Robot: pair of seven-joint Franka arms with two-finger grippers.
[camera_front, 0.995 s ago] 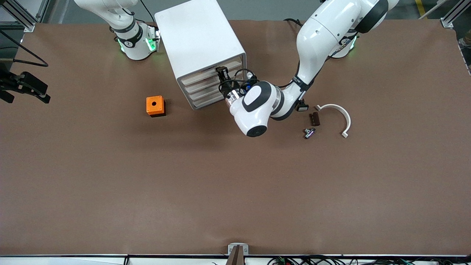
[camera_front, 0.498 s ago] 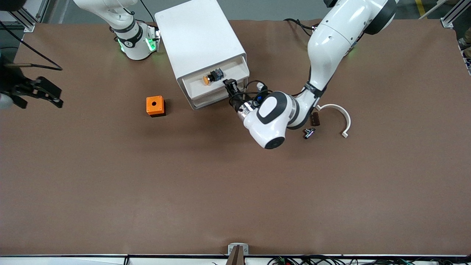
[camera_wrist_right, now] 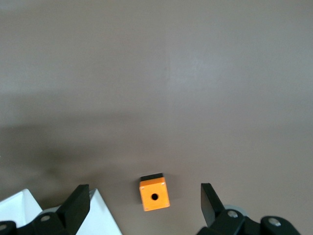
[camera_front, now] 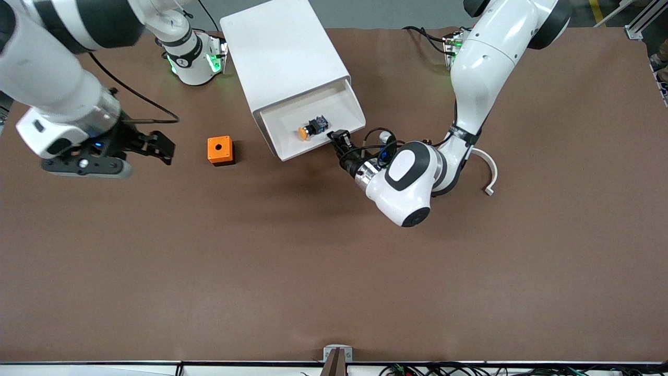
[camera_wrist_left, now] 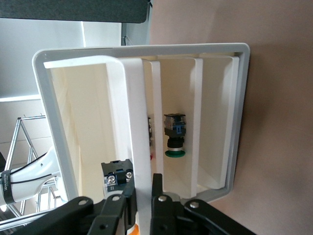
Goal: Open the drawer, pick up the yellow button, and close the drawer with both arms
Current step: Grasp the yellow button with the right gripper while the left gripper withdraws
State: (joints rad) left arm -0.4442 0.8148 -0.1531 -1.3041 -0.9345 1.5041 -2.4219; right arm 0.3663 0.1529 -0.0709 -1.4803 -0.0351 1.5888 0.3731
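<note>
Button [camera_front: 312, 127] lies in pulled-out top drawer [camera_front: 342, 107]; looks light, rigid, cap likely slippery, so pinch the black body. Left gripper [camera_front: 340, 140] pinches drawer front. Right gripper [camera_front: 156, 145], spread, over table near orange cube [camera_front: 219, 150].

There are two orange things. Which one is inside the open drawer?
The little button with the round orange cap lies in the drawer. The orange cube with a hole sits out on the table.

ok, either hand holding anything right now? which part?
Left hand is shut on the drawer by its front lip. Right hand is open over the table, holding nothing.
</note>
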